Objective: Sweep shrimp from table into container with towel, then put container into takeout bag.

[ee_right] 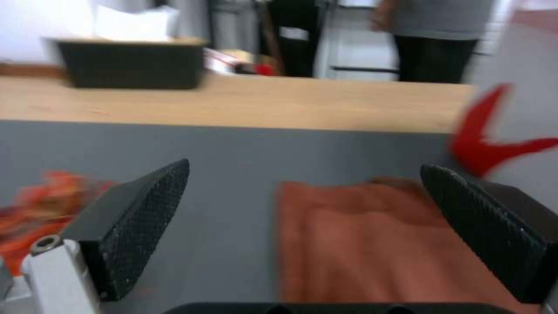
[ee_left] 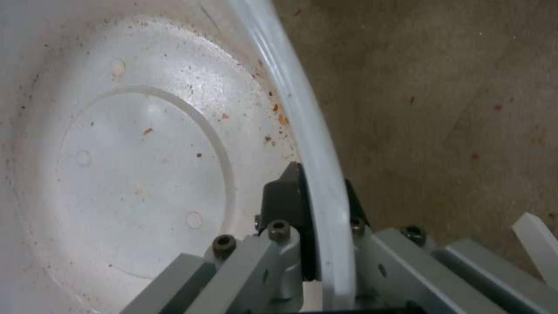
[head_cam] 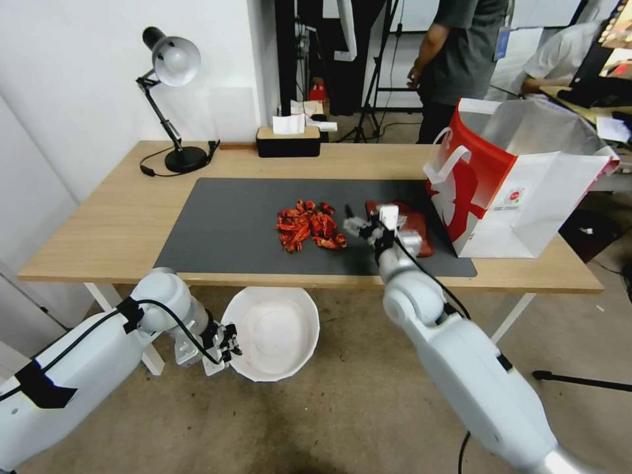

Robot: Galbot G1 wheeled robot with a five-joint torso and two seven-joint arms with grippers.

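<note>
**Right of centre on the mat: towel under the spread right gripper**

At mid-frame in the head view, the right gripper (head_cam: 368,227), jaws wide apart, hangs over the towel's (head_cam: 416,227) left edge; the shrimp (head_cam: 309,226) lie just left of it. Lower centre, below the worktop (head_cam: 125,217) edge, the left gripper (head_cam: 227,342) pinches the container's (head_cam: 276,332) rim.

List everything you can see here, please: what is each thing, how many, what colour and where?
shrimp: one pile, red-orange, mid mat
towel: one, rust-red, right of the pile
container: one, white, held below the table's near edge
takeout bag: one, red and white, table's right end
table: one, light wood
mat: one, dark grey
lamp: one, black, back left
tissue box: one, black, back middle
left gripper: clamped on the container's rim
right gripper: open above the towel
</note>
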